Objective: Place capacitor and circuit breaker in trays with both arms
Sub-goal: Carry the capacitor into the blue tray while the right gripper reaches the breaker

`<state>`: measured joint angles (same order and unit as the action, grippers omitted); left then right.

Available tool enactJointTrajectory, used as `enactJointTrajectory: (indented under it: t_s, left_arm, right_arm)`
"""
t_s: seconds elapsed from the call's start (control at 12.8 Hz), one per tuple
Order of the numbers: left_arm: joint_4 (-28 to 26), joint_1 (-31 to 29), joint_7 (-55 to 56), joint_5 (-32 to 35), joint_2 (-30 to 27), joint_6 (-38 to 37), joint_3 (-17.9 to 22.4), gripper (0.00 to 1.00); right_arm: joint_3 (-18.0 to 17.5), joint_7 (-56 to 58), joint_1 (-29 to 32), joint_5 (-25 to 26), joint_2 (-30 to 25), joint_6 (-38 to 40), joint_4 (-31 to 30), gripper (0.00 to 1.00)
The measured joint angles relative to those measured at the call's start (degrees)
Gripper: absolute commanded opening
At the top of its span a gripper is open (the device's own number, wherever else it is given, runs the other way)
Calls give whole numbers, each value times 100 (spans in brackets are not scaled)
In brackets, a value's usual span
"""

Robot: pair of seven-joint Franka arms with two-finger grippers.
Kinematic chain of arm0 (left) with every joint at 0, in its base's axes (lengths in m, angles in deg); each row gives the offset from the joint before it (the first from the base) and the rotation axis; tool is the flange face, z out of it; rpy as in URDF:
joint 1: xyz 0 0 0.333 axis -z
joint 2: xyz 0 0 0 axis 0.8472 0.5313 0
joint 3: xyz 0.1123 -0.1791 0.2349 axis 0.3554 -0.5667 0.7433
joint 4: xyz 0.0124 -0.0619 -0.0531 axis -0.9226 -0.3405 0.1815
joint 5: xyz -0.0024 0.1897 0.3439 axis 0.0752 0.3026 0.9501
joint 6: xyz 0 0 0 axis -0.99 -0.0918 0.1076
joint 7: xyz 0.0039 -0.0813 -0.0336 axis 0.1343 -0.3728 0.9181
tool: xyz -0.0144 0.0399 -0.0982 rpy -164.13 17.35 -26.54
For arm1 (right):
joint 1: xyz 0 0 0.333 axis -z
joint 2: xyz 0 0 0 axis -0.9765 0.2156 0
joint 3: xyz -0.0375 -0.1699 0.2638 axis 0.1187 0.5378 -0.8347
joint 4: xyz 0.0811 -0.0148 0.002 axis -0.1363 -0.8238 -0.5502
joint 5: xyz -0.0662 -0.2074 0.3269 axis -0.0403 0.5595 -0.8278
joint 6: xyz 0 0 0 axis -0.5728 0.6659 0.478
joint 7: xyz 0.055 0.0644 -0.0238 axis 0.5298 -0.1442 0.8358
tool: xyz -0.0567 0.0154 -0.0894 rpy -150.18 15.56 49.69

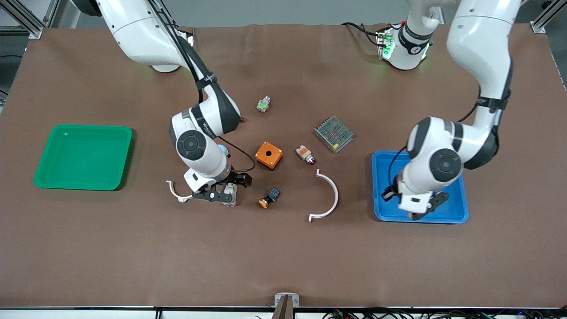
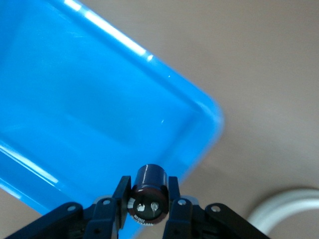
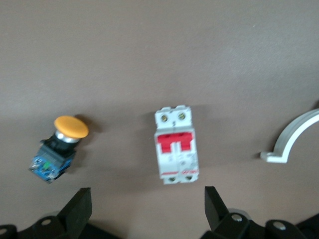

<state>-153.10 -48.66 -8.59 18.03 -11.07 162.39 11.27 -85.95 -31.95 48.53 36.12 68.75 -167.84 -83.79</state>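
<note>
The capacitor [image 2: 147, 195] is gripped between the closed fingers of the left gripper [image 2: 148, 199], seen at the bottom centre of the left wrist frame, over the blue tray [image 1: 458, 216] at the lower right of the front frame. The right gripper [image 3: 147, 206] is held open over the circuit breaker [image 3: 175, 145], which lies on the table [image 1: 283, 257] at the centre of the right wrist frame, beside the orange-capped switch [image 3: 59, 147] and a small white curved clip [image 3: 294, 137]
</note>
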Motion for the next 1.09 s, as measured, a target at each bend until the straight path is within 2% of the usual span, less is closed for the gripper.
enactJointTrajectory:
  t_s: [0.31, 0.55, 0.62, 0.7, 0.78, 0.86, 0.94, 1.01, 1.09]
  left_arm:
    - [-625, -527, -235, 16, 8, 399, -6, 8]
    - [-703, -740, -378, 19, 75, 417, -6, 28]
    - [-706, -781, -459, 19, 105, 418, -6, 41]
    - [-706, -804, -562, 19, 136, 420, -6, 75]
    - [-706, -817, -621, 19, 163, 425, -6, 99]
    - [-706, -827, -638, 19, 180, 429, -6, 100]
    - [-702, -830, -638, 19, 181, 429, -7, 100]
    - [-681, -830, -638, 19, 167, 419, -15, 100]
    - [-644, -830, -643, 19, 110, 362, -39, 100]
  right_arm:
    - [5, 120, 185, 0, 151, 0, 135, 100]
    - [5, 139, 262, 0, 296, 2, 207, 100]
    - [3, 142, 263, 0, 364, 1, 228, 100]
    - [-4, 143, 261, 0, 442, 1, 261, 99]
    - [-11, 145, 256, 0, 519, 1, 285, 94]
    - [-16, 146, 249, 0, 592, 0, 319, 83]
    - [-18, 146, 245, 0, 648, 0, 351, 79]
    - [-17, 146, 247, 0, 691, -1, 388, 65]
    - [-15, 145, 251, 0, 727, -1, 431, 63]
